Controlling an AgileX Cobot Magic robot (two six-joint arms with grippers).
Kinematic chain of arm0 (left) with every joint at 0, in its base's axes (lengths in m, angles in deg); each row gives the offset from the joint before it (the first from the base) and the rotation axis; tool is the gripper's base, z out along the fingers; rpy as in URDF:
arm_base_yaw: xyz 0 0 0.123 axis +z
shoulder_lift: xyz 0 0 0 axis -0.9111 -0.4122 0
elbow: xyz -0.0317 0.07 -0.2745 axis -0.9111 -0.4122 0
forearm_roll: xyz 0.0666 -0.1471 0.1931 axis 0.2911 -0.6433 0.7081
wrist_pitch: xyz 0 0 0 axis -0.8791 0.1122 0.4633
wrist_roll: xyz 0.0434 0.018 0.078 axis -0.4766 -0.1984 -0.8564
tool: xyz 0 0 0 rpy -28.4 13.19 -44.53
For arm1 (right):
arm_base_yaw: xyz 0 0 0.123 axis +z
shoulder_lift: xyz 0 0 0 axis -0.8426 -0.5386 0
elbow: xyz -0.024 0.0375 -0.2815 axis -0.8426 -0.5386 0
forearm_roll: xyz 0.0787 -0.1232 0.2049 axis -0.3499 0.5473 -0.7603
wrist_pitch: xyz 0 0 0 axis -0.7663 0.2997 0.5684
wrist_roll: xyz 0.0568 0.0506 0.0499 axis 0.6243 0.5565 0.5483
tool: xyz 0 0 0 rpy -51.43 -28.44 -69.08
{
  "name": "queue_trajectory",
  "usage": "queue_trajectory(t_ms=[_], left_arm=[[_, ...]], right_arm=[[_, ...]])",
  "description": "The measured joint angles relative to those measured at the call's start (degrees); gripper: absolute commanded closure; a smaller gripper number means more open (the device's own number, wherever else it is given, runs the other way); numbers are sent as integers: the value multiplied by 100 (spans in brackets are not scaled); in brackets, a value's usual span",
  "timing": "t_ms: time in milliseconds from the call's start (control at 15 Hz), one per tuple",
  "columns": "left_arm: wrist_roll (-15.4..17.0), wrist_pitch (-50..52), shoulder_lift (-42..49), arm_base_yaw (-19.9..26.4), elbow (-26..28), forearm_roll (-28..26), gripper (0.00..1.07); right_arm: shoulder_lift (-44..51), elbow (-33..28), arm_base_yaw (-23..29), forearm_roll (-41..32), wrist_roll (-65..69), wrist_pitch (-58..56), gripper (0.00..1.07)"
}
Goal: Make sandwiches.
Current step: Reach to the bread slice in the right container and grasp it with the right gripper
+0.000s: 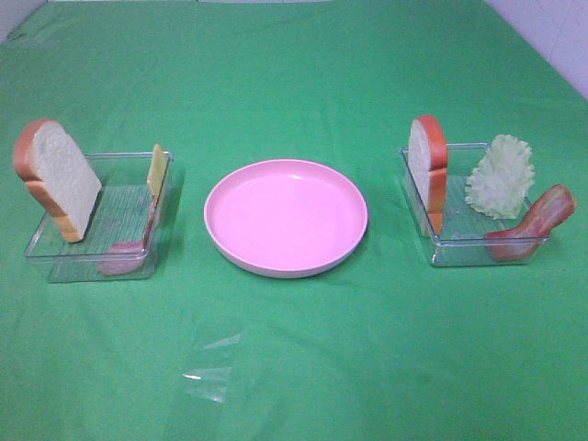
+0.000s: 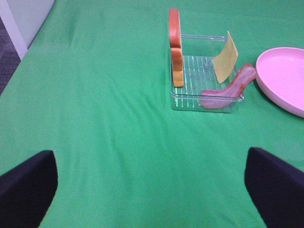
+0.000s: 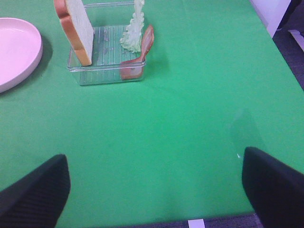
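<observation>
Sandwiches: none stacked yet; only loose toy parts are present, kept in two clear trays on the desk [image 1: 294, 367].
Left tray [image 1: 41, 250]: the left bread slice [image 1: 57, 179] is stood on edge at the outer side; the cheese [image 1: 157, 171] and the left bacon strip [image 1: 124, 259] are leaned on the wall nearest the plate.
Right tray [image 1: 459, 259]: the right bread slice [image 1: 429, 170] is stood on edge at the plate side; the lettuce [image 1: 501, 176] is set upright beside it; the right bacon strip [image 1: 533, 225] is draped over the outer rim.
Reason for placement: upright parts are judged to offer thin edges for a pinch from above; stock is split so that each arm is served from its own side.
Plate [image 1: 276, 268]: pink, bare, set between the trays; judged to be the assembly point.
Appearance: white crumb, orange-brown crust, yellow cheese, pale green frilled lettuce, reddish-pink bacon.
Left claw [image 2: 149, 156]: spread wide, nothing held, well apart from its tray.
Right claw [image 3: 154, 156]: spread wide, nothing held, well apart from its tray.
</observation>
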Motion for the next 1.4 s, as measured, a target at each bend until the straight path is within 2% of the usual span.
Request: queue_trajectory(t_ms=[867,1067,1267,1400], left_arm=[[0,0,0,0,0,0,7],[0,0,0,0,0,0,7],[0,0,0,0,0,0,7],[0,0,0,0,0,0,7]], right_arm=[[-46,63,0,0,29,149,11],[-814,235,0,0,46,1238,11],[-1994,275,0,-183,46,2378,11],[-3037,642,0,-275,40,2681,11]])
